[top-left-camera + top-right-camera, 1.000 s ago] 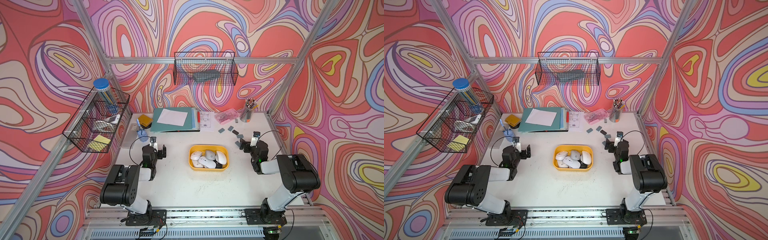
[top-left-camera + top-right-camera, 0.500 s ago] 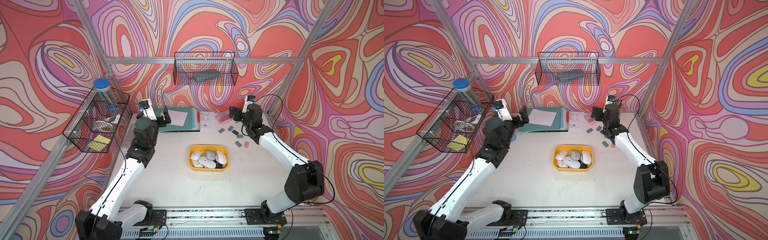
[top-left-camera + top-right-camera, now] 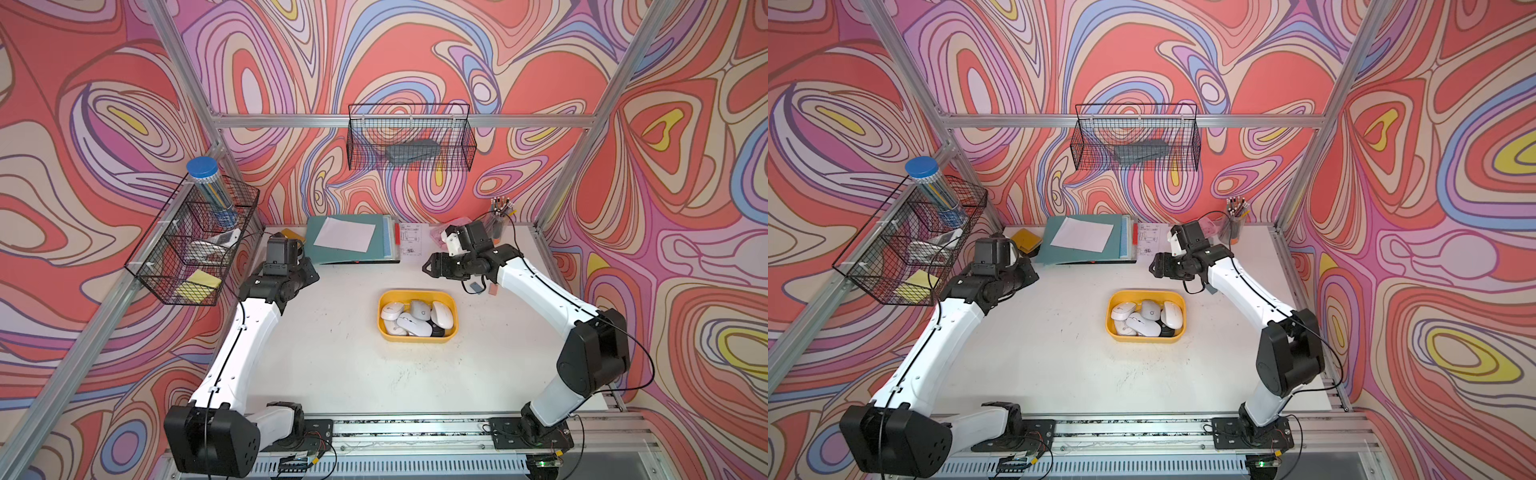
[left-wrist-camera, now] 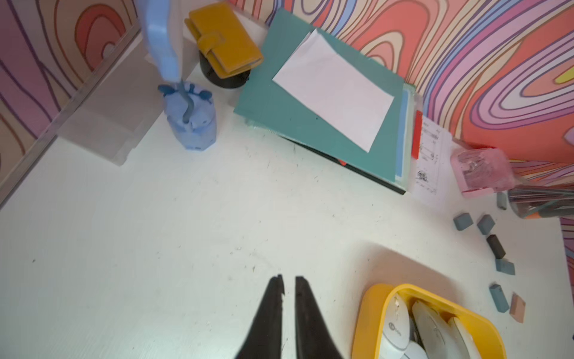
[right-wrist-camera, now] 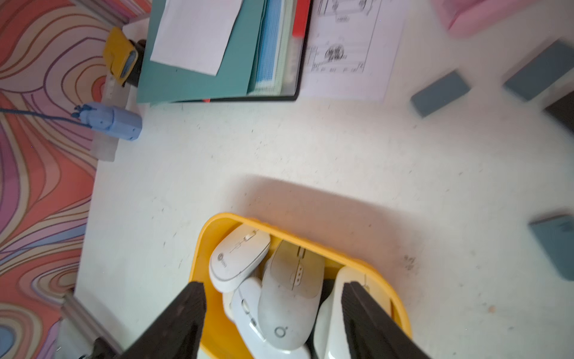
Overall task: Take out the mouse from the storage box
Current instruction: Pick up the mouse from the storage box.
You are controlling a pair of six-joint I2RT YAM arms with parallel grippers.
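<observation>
Hovering the left gripper [image 4: 288, 279] over bare white table [image 3: 332, 353] at the left, jaws pressed together on nothing. Resting the yellow storage box [image 3: 417, 337] on the table right of centre — several pale mice [image 3: 415, 322] piled inside, none lifted out. Poising the right gripper [image 5: 273, 289] in the air near the box's far rim, jaws standing apart, clasping nothing.

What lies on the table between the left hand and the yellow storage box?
Nothing: only bare, scuffed white tabletop separates the left hand from the storage box, as the left wrist view shows.
</observation>
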